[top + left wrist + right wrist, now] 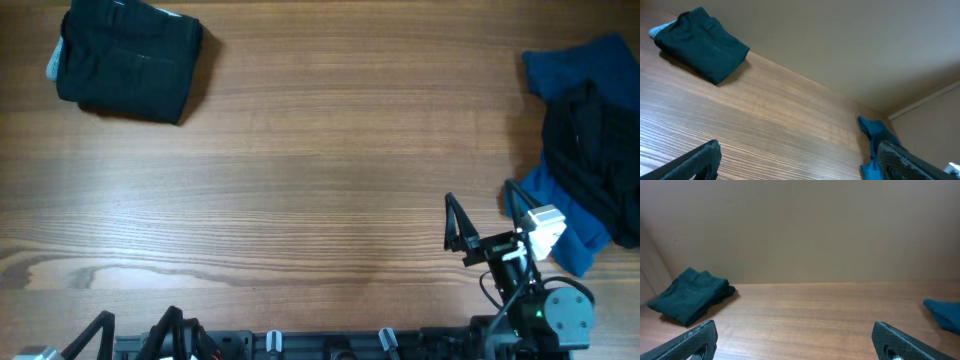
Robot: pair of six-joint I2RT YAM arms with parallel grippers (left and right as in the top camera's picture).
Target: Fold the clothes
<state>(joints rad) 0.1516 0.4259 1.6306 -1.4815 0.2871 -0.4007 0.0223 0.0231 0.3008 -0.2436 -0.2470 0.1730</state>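
I saw wood-grain surface (pixel 320 150), beige wall (pixel 800 230). Left hand (pixel 135 325), right hand (pixel 478 192) both spread wide, empty. Only overhead showed black garment (pixel 600 150) on blue garment (pixel 580 65); folded shorts (pixel 128 62) lay far-left.

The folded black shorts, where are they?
Overhead, the folded black shorts sit in the table's far left corner, away from the unfolded pile at right.
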